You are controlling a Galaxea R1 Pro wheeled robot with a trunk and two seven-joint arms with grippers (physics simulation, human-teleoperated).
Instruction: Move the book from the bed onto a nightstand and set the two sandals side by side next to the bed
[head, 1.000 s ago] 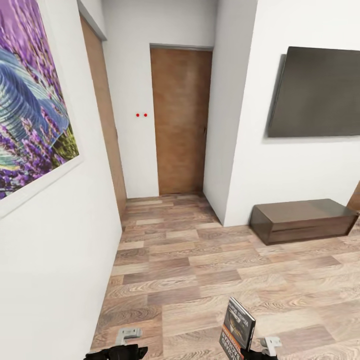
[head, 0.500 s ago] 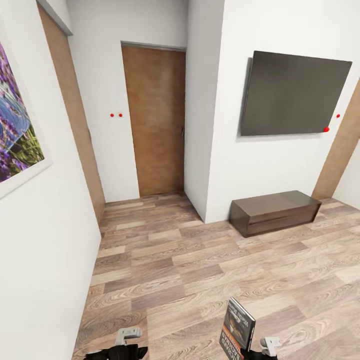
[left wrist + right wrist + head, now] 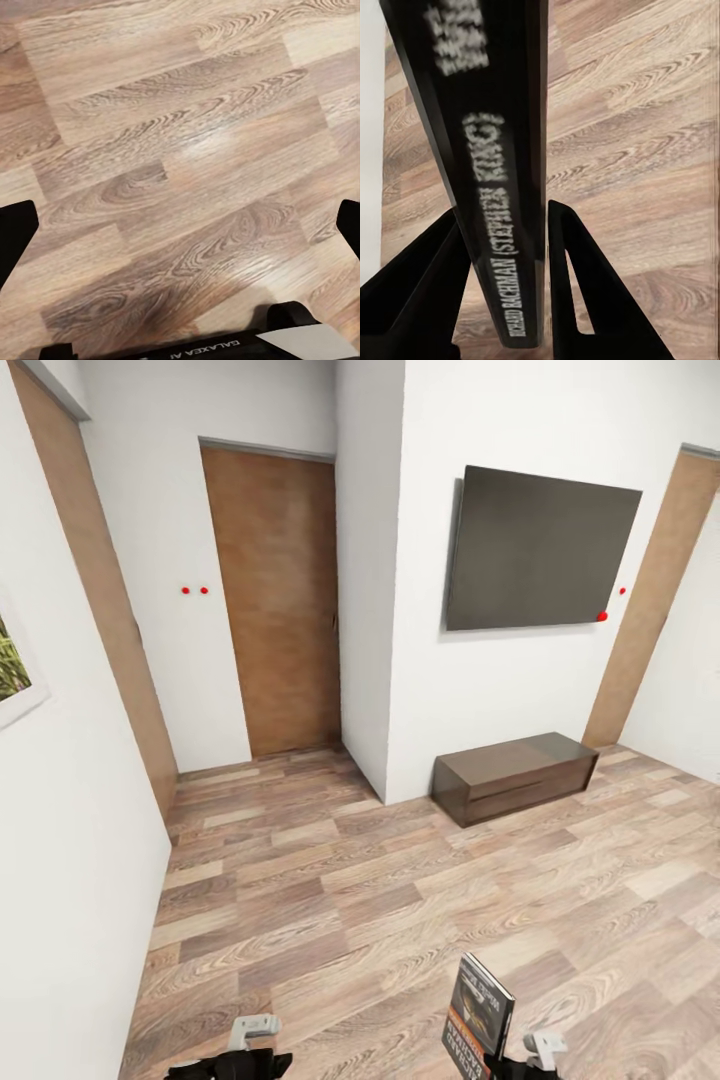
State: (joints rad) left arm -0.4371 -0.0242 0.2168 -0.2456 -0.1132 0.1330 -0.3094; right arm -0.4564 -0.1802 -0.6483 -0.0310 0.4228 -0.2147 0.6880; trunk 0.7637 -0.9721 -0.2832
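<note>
Book [image 3: 478,1015] stands up tall in the right end effector [image 3: 510,277], whose two dark fingers [image 3: 585,292] press on it from both sides, so it is held tight. Its long side points up and away from the fingers, and in the right wrist view the spine with white letters faces the camera. In the head view the dark cover with its orange-brown picture leans a little to the right, low down and right of the middle. The left end effector [image 3: 184,225] hangs over the bare wood floor [image 3: 350,900] with its two dark fingertips far apart and nothing between them. Past the book the floor runs to a long, low brown TV bench [image 3: 515,775] under a black TV [image 3: 540,550] on the white wall, and a brown door [image 3: 275,600] stands to the left. No bed and no nightstand can be seen from here, so I think the robot must turn and roll on before the right arm can set the book down.
</note>
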